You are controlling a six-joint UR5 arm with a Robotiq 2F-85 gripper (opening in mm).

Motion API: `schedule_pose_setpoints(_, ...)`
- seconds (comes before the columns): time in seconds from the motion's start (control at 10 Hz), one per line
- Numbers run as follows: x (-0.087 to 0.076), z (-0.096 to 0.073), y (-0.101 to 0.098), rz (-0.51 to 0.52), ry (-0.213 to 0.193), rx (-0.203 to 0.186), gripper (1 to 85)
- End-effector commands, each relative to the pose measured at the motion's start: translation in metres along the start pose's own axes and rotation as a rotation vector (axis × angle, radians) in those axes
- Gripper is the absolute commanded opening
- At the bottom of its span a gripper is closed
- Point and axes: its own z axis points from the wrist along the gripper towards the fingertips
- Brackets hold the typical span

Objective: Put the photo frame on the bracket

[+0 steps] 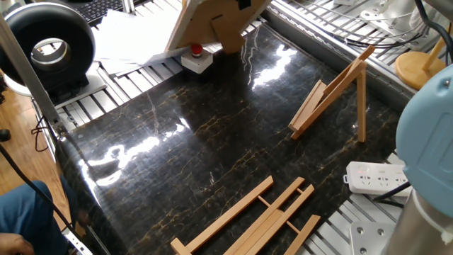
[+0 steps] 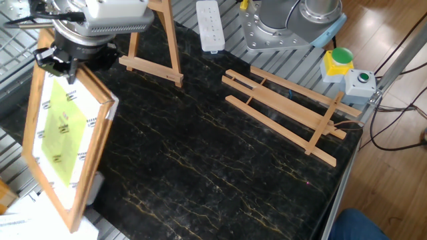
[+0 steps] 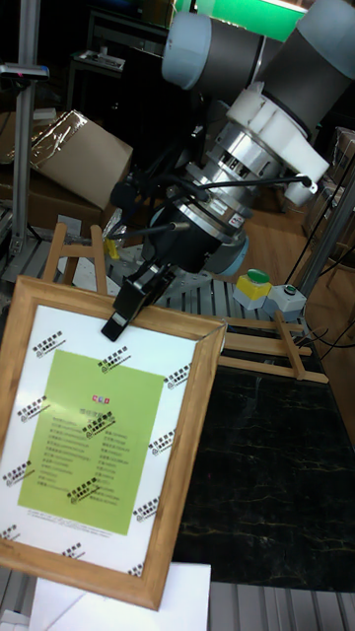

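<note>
The photo frame (image 2: 63,127) hangs tilted above the table's left edge, its yellow-green picture and white mat facing out (image 3: 99,434); the one fixed view shows its plain tan back (image 1: 205,21) at the top. My gripper (image 3: 123,320) is shut on the frame's top rail, and its black fingers (image 2: 60,57) clamp that edge. The bracket (image 1: 333,92), a small A-shaped wooden easel, stands upright at the far side of the dark marble top (image 2: 157,40). It is apart from the frame and nothing rests on it.
A flat easel of long slats (image 2: 287,107) lies on the marble near the arm's base. A white power strip (image 1: 371,177), a red button box (image 1: 195,53), white paper sheets (image 1: 127,35) and a black ring-shaped device (image 1: 49,46) sit around the table edges.
</note>
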Motion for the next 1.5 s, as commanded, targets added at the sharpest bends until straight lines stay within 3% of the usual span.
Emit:
schedule_pose_setpoints(0.0,-0.007,0.012,-0.004,-0.014,-0.031,-0.022,1.0)
schedule_pose_setpoints(0.4,-0.013,0.015,-0.026,-0.072,-0.049,0.052,1.0)
schedule_pose_setpoints(0.7,-0.016,0.015,-0.027,-0.087,-0.061,0.056,1.0)
schedule_pose_setpoints(1.0,-0.024,0.013,-0.036,-0.146,-0.084,0.096,1.0)
schedule_pose_setpoints(1.4,-0.048,0.01,-0.032,-0.146,-0.182,0.086,1.0)
